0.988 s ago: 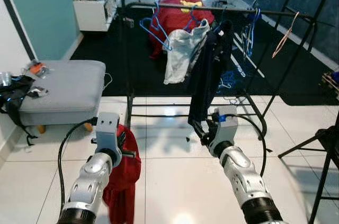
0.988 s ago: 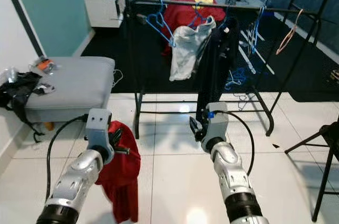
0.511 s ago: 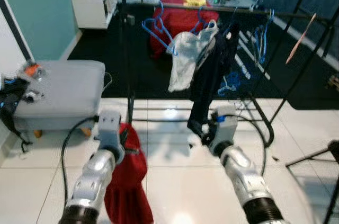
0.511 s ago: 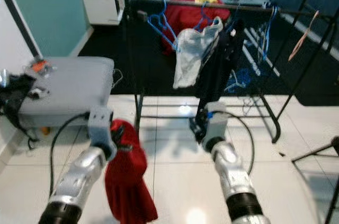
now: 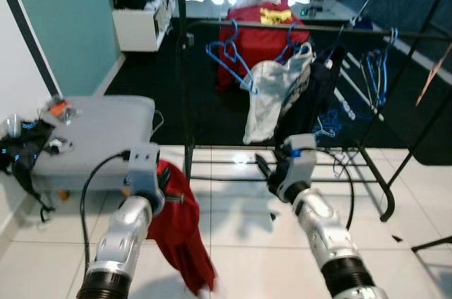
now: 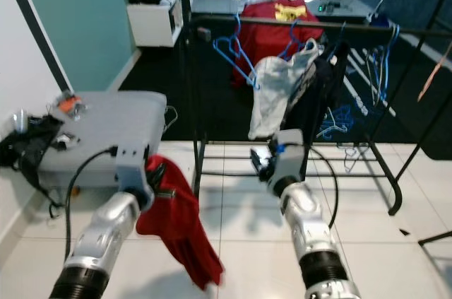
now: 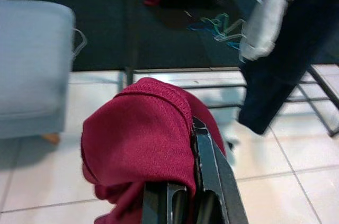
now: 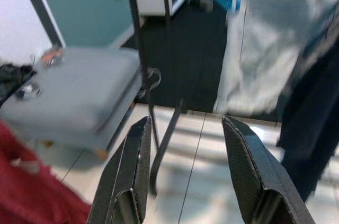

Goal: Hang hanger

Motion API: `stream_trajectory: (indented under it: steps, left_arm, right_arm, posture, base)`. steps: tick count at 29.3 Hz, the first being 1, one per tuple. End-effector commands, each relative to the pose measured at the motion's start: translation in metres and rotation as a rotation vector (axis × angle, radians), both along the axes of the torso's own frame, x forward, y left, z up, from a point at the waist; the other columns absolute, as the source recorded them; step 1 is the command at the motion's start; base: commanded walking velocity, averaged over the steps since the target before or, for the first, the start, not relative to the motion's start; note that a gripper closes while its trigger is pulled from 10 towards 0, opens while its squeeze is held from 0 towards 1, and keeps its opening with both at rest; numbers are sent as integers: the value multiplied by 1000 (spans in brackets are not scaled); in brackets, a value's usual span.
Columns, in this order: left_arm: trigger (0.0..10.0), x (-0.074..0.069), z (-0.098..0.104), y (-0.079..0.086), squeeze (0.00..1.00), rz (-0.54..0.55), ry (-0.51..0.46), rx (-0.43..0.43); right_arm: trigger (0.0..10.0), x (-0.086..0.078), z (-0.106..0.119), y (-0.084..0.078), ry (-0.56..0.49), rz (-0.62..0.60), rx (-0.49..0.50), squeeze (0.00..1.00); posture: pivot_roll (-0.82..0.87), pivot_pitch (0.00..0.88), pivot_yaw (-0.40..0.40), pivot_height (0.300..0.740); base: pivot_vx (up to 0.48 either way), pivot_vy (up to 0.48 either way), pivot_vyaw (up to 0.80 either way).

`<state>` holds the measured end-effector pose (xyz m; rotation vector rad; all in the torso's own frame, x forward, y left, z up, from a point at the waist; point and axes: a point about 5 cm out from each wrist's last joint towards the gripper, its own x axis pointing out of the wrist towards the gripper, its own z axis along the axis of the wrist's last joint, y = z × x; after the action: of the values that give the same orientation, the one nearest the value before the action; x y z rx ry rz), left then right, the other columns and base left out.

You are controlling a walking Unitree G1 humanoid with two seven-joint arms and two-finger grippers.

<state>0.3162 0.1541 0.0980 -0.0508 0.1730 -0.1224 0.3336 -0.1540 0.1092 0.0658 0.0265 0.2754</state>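
A black clothes rack (image 5: 185, 101) spans the upper half of the left eye view, its top rail running from upper centre to the right edge, high enough that garments hang clear of the floor. Left of it, at mid-left of the frame, sits a grey ottoman (image 5: 99, 129) with clutter piled at its left end. On the rail hang a pale shirt (image 5: 272, 97) and, just right of it, a dark garment (image 5: 314, 104), both near the frame's centre. Empty blue hangers (image 5: 229, 55) hook over the rail left of the shirt, more at upper right.

In the lower left, a red garment (image 5: 180, 225) drapes down from the left gripper (image 7: 183, 181), well short of the rail. In the left wrist view its black fingers are pinched together with the red cloth bunched over and between them; whatever hanger is inside the cloth cannot be made out. Holding it at the top lets the fabric fall freely, which should keep it from snagging as it goes up to the rail.

The right gripper (image 8: 185, 171) sits at lower centre, raised toward the rack's lower bars, its fingers spread wide and holding nothing, probably free to steady the garment or the hook.
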Motion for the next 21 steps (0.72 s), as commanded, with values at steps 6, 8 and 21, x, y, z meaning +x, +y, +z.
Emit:
stream_trajectory:
  steps: [6,8,21]
  left_arm:
    - [10000,1,3,-4,0,-24,-22,-24]
    - [10000,0,2,-6,0,-29,-21,-23]
    - [10000,1,1,-8,0,-35,-14,-33]
  right_arm:
    - [10000,5,20,-3,-118,-18,-20,0]
    - [10000,8,28,-5,-147,-21,-25,0]
    - [10000,17,59,-4,-236,-1,-42,0]
  posture:
    - [-59,0,-47,740]
    - [-60,0,-42,740]
    - [-66,0,-43,740]
  base:
    - [378,0,0]
    - [381,0,0]
    - [383,0,-246]
